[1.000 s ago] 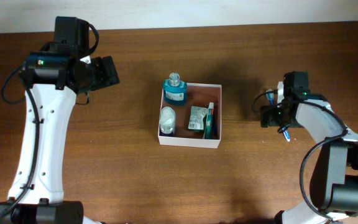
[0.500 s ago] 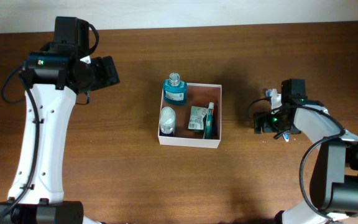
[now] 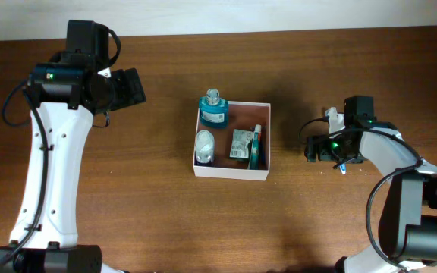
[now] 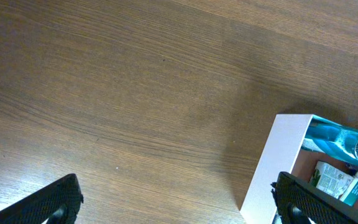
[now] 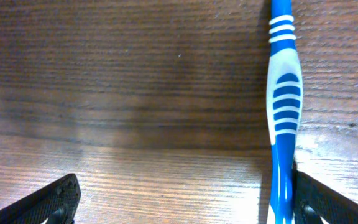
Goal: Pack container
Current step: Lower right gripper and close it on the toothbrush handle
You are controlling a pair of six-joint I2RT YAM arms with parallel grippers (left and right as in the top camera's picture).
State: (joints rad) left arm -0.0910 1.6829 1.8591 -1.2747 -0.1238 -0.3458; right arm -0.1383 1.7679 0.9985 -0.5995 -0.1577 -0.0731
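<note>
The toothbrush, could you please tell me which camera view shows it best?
Right wrist: the toothbrush is close, its blue and white handle sharp. Overhead shows only a blue tip by the right arm; left wrist shows none of it.

A dark wooden table [image 3: 158, 220] carried a blue-and-white toothbrush [image 5: 283, 99], lying flat with its striped grip upward. Well apart from it, a teal bottle [image 3: 213, 110] lay just above a white bottle [image 3: 204, 146] in the overhead view. A green-printed packet [image 3: 240, 144] and a slim teal tube [image 3: 257, 149] lay alongside.
</note>
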